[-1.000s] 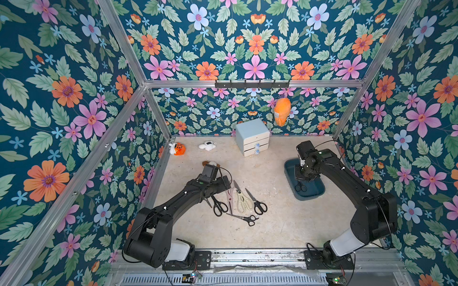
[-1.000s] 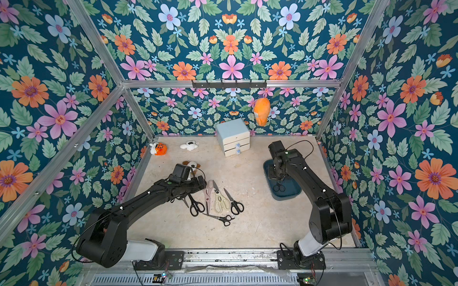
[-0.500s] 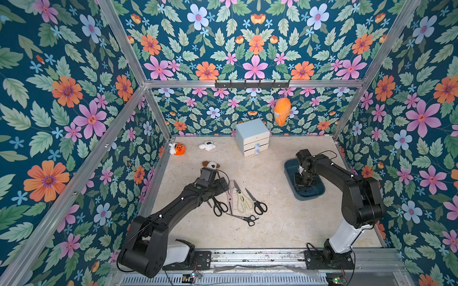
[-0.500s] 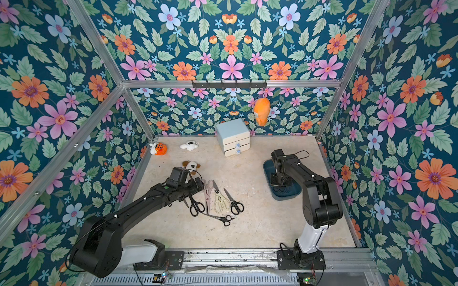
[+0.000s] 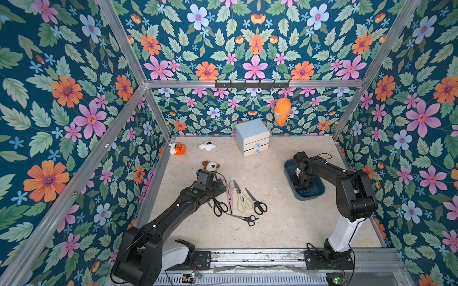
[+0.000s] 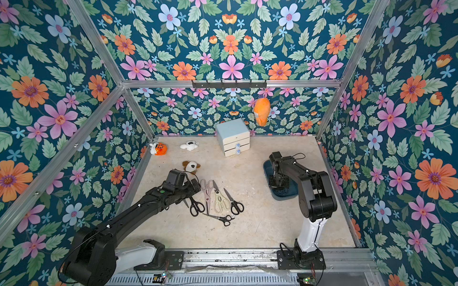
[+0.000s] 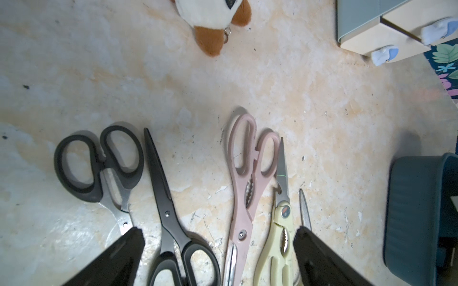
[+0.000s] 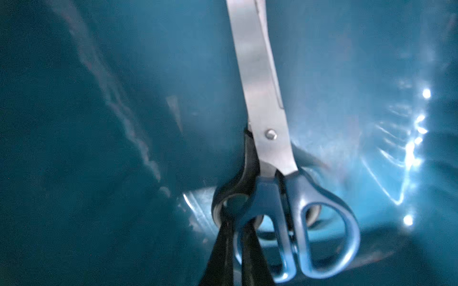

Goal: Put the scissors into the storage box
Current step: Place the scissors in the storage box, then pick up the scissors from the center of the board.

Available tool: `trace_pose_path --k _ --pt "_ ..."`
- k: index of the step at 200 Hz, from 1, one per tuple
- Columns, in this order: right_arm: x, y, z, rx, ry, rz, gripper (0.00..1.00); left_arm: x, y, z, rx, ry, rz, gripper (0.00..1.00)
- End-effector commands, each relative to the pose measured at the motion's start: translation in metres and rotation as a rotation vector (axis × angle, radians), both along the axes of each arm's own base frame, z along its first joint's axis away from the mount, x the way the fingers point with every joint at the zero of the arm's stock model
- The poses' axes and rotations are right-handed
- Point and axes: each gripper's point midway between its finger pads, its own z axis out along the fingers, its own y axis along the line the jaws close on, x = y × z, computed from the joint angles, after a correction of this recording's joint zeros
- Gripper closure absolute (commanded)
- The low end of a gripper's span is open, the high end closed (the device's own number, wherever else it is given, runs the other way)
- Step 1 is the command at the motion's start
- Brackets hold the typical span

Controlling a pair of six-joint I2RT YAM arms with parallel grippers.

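Several scissors lie side by side on the table: a black pair (image 5: 219, 208), the pink pair (image 5: 230, 195), the cream shears (image 5: 241, 201), another black pair (image 5: 258, 206) and a small black pair (image 5: 245, 218). My left gripper (image 7: 218, 234) hangs wide open just above them, straddling a black pair (image 7: 171, 218) and the pink pair (image 7: 244, 188). Another black pair (image 7: 99, 163) lies just outside its fingers. Down inside the storage box (image 5: 314, 196) my right gripper (image 8: 239, 222) is shut on a handle loop of the dark blue scissors (image 8: 297, 222). Under them lies a black-handled pair (image 8: 233, 193).
A pale blue cabinet with white drawers (image 5: 252, 136) stands at the back. A brown-and-white plush (image 5: 210, 166) lies just beyond my left gripper. An orange plush (image 5: 178, 148) and a white one (image 5: 207, 145) lie at the back left. An orange toy (image 5: 282, 112) hangs on the back wall.
My right arm has folded, its elbow swinging toward the box, and its gripper has sunk lower into the box with the blue scissors. The left gripper stays open over the scissors.
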Motion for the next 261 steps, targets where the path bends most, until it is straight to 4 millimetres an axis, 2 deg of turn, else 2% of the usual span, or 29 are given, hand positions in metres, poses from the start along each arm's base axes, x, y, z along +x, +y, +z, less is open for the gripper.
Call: trace_pose_path --k 1,16,37,52,102,130,145,154,156,162,200,225,261 --pt "0.006 0.006 -0.006 0.029 -0.014 -0.009 1.0 -0.002 0.004 0.0 0.019 -0.001 0.01 0.01" --pt "0.008 0.007 -0.003 0.031 -0.021 -0.009 1.0 -0.002 0.005 0.0 0.019 -0.001 0.011 0.01" --pt "0.01 0.007 0.005 0.031 -0.036 -0.01 0.85 -0.003 0.005 -0.001 0.022 0.0 0.009 0.01" --pt "0.012 0.006 0.014 0.03 -0.052 -0.011 0.79 -0.002 0.005 -0.001 0.025 0.0 0.004 0.01" --pt "0.015 0.005 0.053 0.024 -0.117 -0.024 0.76 0.002 0.003 0.003 0.034 -0.012 -0.016 0.01" --pt "0.009 0.017 0.078 -0.007 -0.16 0.01 0.74 0.006 -0.002 0.004 0.035 -0.019 -0.047 0.01" --pt "0.002 0.029 0.091 -0.016 -0.187 0.025 0.75 0.008 -0.006 0.004 0.034 -0.017 -0.071 0.01" --pt "-0.002 0.04 0.091 -0.012 -0.186 0.031 0.73 0.009 -0.008 0.004 0.033 -0.016 -0.084 0.01" --pt "-0.004 0.042 0.1 -0.001 -0.211 0.033 0.73 0.01 -0.008 0.004 0.033 -0.017 -0.086 0.01" --pt "-0.007 0.049 0.106 0.015 -0.227 0.03 0.73 0.011 -0.01 0.004 0.033 -0.018 -0.097 0.01" --pt "-0.028 0.093 0.121 0.069 -0.293 0.041 0.72 0.01 -0.017 0.002 0.035 -0.012 -0.16 0.01" --pt "-0.041 0.119 0.12 0.11 -0.302 0.054 0.7 0.006 -0.018 -0.006 0.044 0.007 -0.19 0.01" --pt "-0.062 0.156 0.099 0.146 -0.276 0.093 0.7 0.0 -0.02 -0.012 0.032 0.028 -0.208 0.01"
